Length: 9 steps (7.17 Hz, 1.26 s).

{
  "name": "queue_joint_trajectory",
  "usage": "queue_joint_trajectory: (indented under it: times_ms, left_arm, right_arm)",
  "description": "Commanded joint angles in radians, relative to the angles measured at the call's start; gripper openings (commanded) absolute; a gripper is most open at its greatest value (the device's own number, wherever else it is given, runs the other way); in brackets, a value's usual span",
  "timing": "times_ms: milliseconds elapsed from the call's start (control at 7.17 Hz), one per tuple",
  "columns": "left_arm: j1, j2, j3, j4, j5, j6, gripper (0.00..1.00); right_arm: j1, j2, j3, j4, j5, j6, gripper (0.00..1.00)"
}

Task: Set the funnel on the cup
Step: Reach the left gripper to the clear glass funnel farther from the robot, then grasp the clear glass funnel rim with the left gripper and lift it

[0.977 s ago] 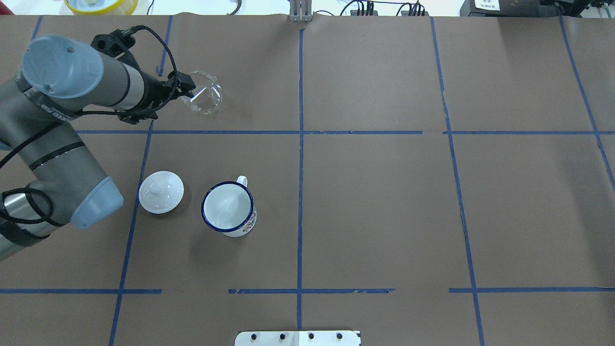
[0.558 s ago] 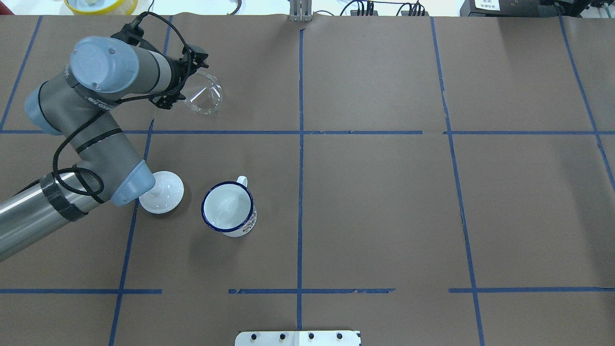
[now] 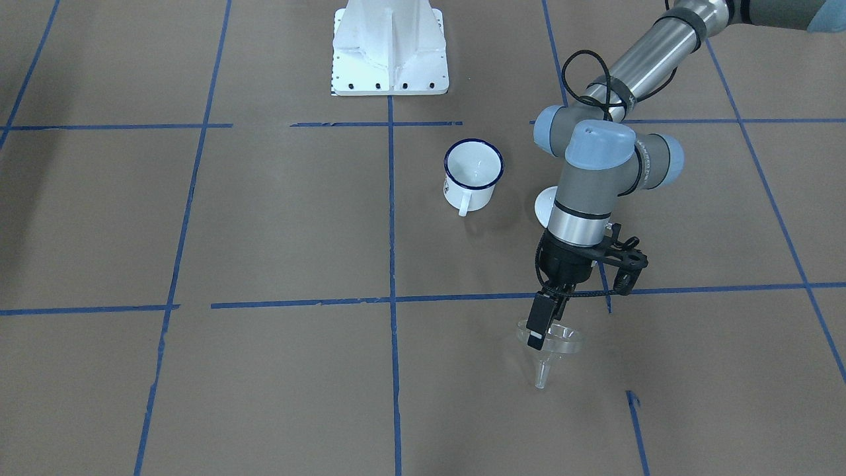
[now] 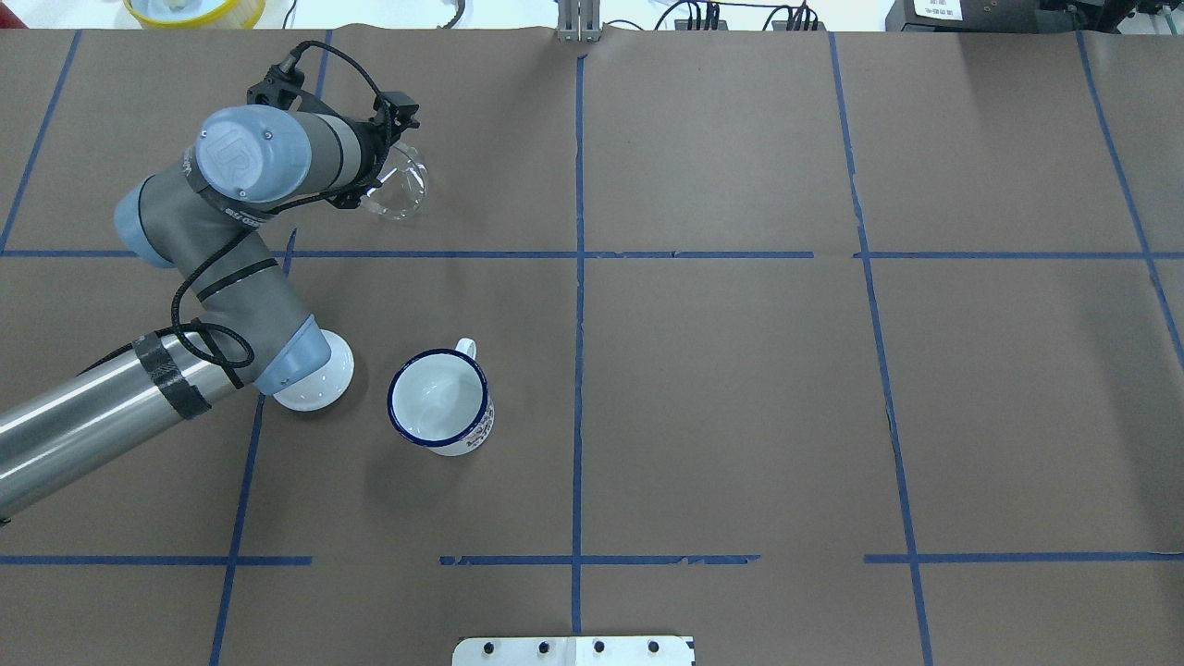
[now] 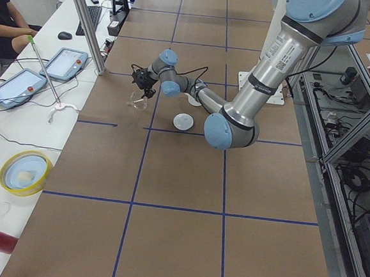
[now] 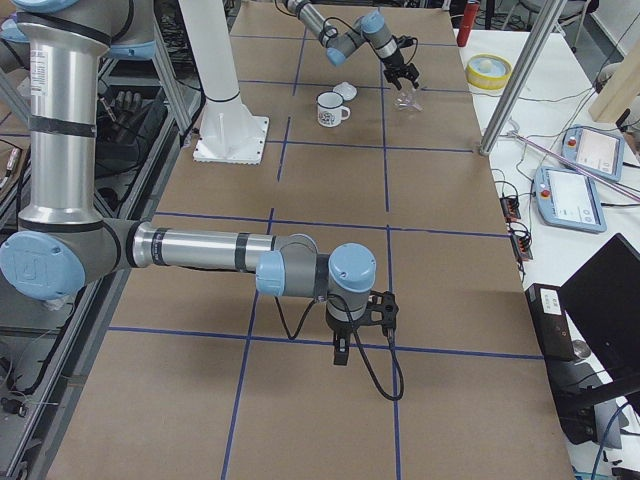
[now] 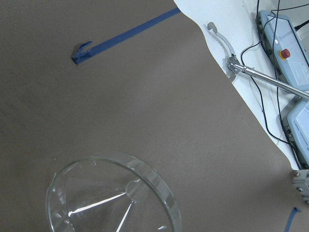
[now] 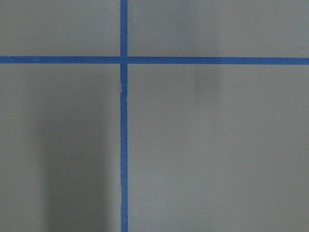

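Jaws, left gripper [image 3: 538, 334]: at funnel [image 3: 567, 341] rim, still open.
Jaws, right gripper [image 6: 341, 352]: wide open, empty.
Cup [image 3: 472, 174]: upright, well apart from funnel.

The left arm [image 4: 231, 176] is reaching out, bent at the elbow, its wrist aiming steeply down and the left gripper [image 3: 537, 336] still open at the rim of the funnel [image 3: 543, 369], while the right arm [image 6: 200, 248] is stretching out low, well apart from the funnel, the right gripper [image 6: 341, 352] pointing straight down.
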Motion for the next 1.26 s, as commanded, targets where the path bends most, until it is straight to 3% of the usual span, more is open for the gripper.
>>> queue_joint_trajectory:
  times_ms: [0, 419, 558, 698, 977, 1116]
  left_arm:
    - [0.003, -0.001, 0.035, -0.045, 0.002, 0.001, 0.74]
    - [0.003, -0.014, 0.039, -0.045, 0.001, 0.001, 0.28]
    - [0.003, -0.028, 0.039, -0.045, 0.001, 0.001, 0.19]
    - [0.001, -0.031, 0.032, -0.067, 0.001, 0.000, 0.00]
    - [-0.009, -0.021, -0.008, -0.123, -0.010, 0.008, 0.00]
    - [-0.037, -0.002, -0.098, -0.108, -0.076, 0.005, 0.00]
  right_arm:
    - [0.000, 0.000, 0.000, 0.000, 0.000, 0.000, 1.00]
    - [0.000, 0.000, 0.000, 0.000, 0.000, 0.000, 1.00]
    - [0.000, 0.000, 0.000, 0.000, 0.000, 0.000, 1.00]
    - [0.000, 0.000, 0.000, 0.000, 0.000, 0.000, 1.00]
    - [0.000, 0.000, 0.000, 0.000, 0.000, 0.000, 1.00]
    - [0.000, 0.000, 0.000, 0.000, 0.000, 0.000, 1.00]
